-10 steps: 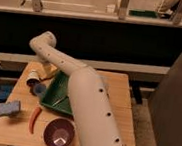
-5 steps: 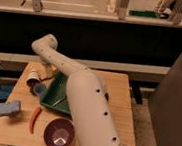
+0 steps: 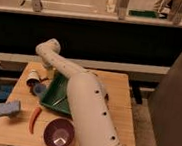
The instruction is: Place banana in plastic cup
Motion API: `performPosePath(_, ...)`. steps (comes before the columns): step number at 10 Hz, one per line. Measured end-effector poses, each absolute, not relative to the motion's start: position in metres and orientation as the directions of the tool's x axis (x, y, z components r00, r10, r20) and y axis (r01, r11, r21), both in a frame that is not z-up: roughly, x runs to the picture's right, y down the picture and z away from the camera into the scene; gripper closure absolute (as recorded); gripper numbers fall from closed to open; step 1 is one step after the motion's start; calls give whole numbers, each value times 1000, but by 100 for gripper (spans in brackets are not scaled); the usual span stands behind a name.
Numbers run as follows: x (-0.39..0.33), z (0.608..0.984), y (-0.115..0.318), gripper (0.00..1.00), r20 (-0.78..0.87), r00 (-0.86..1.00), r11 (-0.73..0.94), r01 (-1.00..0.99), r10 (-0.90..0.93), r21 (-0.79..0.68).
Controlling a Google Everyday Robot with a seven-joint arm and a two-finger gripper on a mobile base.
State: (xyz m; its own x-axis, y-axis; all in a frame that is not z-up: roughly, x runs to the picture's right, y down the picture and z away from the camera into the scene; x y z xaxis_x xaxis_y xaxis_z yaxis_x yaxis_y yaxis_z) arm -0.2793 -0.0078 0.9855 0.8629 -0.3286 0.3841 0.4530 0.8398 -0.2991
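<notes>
My arm rises from the bottom of the camera view to an elbow (image 3: 47,50) over the table's back left, then bends down. The gripper (image 3: 45,77) hangs below it, just right of a white plastic cup (image 3: 32,75) and above a small blue cup (image 3: 39,89). A small orange-yellow patch shows at the gripper, but I cannot tell whether it is the banana. No other yellow fruit shows on the table.
A green tray (image 3: 56,97) lies in the table's middle, partly under my arm. A red-orange pepper (image 3: 34,119), a purple bowl (image 3: 59,133) and a blue sponge (image 3: 8,109) lie at the front left. A wooden table (image 3: 121,99) stands before a dark bench.
The elbow and wrist have shifted slightly right and down over the back left of the table. The objects on the table have not moved.
</notes>
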Motion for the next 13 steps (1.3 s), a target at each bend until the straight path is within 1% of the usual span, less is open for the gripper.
performPosePath(1,-278,989,-5,20,391,861,835,455,-325,-308)
performPosePath(2,-278,992,-2,25,397,860,831,456,-321,-317)
performPosePath(3,-277,994,0,32,400,860,829,456,-316,-325)
performPosePath(4,-275,996,2,44,403,861,826,455,-311,-333)
performPosePath(9,-269,1000,6,92,394,870,830,438,-296,-345)
performPosePath(10,-269,999,5,99,390,872,833,435,-296,-341)
performPosePath(13,-271,987,-9,100,385,869,851,435,-310,-296)
